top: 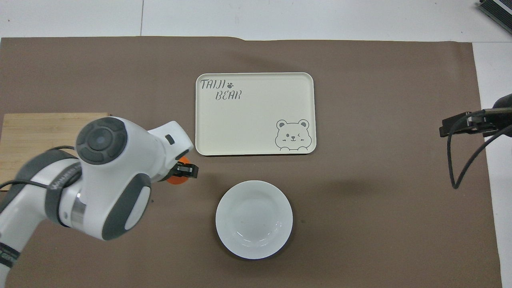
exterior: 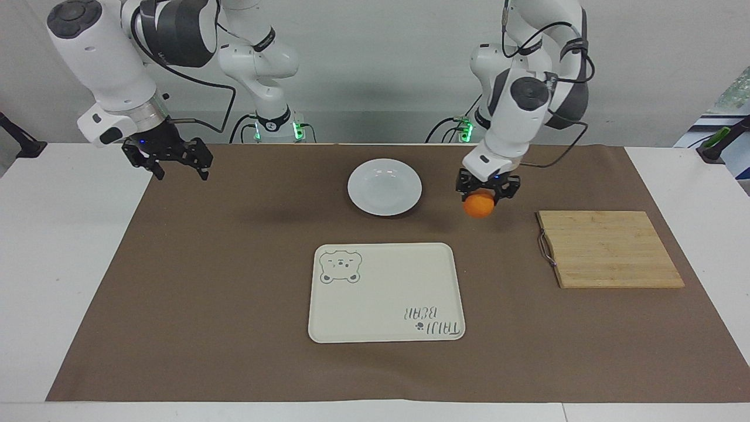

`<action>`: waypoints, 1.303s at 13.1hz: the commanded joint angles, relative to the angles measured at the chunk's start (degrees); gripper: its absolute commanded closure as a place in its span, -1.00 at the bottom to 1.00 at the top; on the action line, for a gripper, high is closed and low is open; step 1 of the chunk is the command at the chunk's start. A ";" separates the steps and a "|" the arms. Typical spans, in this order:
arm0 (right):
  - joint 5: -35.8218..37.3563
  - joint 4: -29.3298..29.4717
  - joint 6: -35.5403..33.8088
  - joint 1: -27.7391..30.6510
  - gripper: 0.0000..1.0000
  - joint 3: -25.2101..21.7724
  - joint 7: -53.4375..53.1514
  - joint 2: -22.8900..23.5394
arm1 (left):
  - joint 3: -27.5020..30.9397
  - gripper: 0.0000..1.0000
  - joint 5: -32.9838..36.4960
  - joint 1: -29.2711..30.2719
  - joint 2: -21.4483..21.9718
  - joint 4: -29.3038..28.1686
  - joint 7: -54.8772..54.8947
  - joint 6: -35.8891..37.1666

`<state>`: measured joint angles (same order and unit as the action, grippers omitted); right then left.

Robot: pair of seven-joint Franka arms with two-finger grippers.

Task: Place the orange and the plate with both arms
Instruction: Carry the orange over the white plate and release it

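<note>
My left gripper (exterior: 487, 189) is shut on the orange (exterior: 479, 206) and holds it in the air over the brown mat, between the wooden board and the white plate (exterior: 384, 186). In the overhead view the left arm covers most of the orange (top: 175, 180), and the left gripper (top: 186, 171) shows beside the plate (top: 254, 219). The plate is empty and lies on the mat, nearer to the robots than the cream tray. My right gripper (exterior: 171, 162) waits open and empty in the air over the mat's edge at the right arm's end; it also shows in the overhead view (top: 460, 125).
A cream bear tray (exterior: 387, 293) lies empty mid-mat, also seen from overhead (top: 256, 114). An empty wooden cutting board (exterior: 609, 249) (top: 40, 128) with a metal handle lies toward the left arm's end. A brown mat (exterior: 234, 264) covers the white table.
</note>
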<state>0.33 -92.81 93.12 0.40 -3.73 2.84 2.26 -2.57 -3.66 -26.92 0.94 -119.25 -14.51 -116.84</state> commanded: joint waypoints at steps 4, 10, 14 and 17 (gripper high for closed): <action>0.20 -1.05 0.49 0.48 -1.00 0.65 -0.82 -1.03 | 1.34 1.00 -1.62 -20.60 -0.14 -8.53 -18.34 -15.60; 0.20 -1.05 0.49 0.48 -1.00 0.65 -0.82 -1.03 | 1.25 0.79 -1.71 -27.04 -2.33 -14.43 -21.78 -22.82; 0.29 -1.14 1.01 0.48 -1.00 0.74 -0.73 -0.94 | 1.43 -1.00 -2.41 -26.69 -3.31 -13.11 -22.14 -23.00; 0.20 -2.89 3.03 -1.54 -1.00 0.92 -1.08 -1.12 | 1.78 -1.00 -2.32 -23.63 -3.05 -10.23 -21.26 -21.51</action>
<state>0.33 -93.09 94.14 -0.15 -3.37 2.84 2.25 -1.27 -4.99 -52.65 -2.37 -131.62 -36.59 -138.93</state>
